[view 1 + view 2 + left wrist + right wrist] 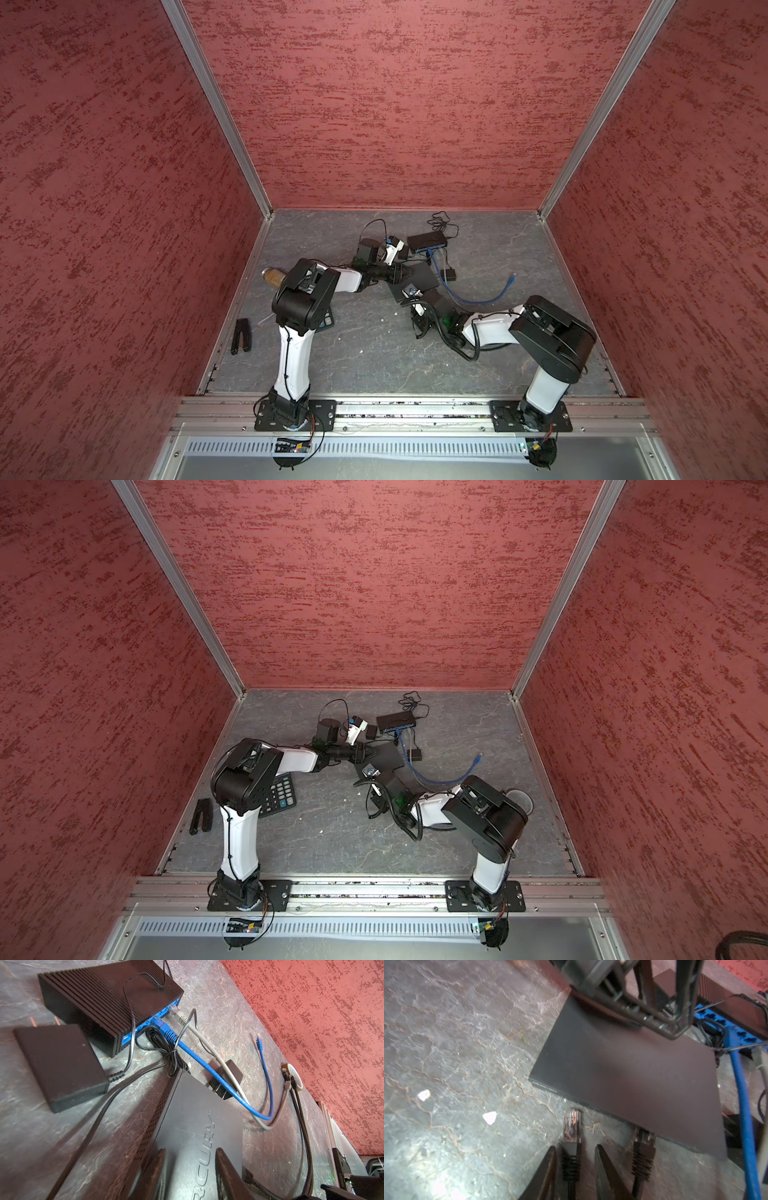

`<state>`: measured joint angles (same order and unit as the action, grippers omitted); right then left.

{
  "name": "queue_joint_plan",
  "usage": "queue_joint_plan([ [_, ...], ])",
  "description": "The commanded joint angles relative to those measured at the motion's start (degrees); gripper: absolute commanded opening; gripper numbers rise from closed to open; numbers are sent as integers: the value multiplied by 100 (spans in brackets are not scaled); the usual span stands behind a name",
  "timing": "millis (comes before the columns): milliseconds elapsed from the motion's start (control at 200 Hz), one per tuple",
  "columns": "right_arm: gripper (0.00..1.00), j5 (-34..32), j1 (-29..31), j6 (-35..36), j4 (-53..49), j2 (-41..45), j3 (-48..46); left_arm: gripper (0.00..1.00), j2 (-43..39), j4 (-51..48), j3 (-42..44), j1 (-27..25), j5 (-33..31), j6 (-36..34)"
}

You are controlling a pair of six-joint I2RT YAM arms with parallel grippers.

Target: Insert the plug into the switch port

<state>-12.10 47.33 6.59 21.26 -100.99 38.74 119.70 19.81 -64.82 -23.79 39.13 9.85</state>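
Two claws engaged; grasp step in hand. Right claw (575, 1147) parted, straddling plug (572, 1124) near 6 o'clock of switch (633, 1076), not yet clamped. Left claw (190, 1150) spread, empty, tips at switch top from 9 o'clock. Next, probably: clamp, align with free port beside seated cable (643, 1147), push straight.

- Rough red-plastered walls (395, 104) close in at 9, 12 and 3 o'clock.
- Aluminium posts (216, 108) mark the 11 and 1 o'clock corners.
- Grey, veined, stone-look counter (374, 365); an aluminium rail (415, 411) runs along its 6 o'clock edge.
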Motion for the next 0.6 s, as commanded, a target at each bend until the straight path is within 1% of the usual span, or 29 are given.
queue_joint_plan([
  [0,33,-165,64,105,-216,-66,142,41,217,-155,127,6,-7,35],
  [200,33,-336,161,228,-341,-229,274,41,212,-79,146,6,-19,35],
  [416,22,-355,202,258,-260,-242,222,41,194,-76,144,12,-11,9],
  [596,18,-264,204,209,-203,-199,115,41,150,-81,135,15,8,-27],
])
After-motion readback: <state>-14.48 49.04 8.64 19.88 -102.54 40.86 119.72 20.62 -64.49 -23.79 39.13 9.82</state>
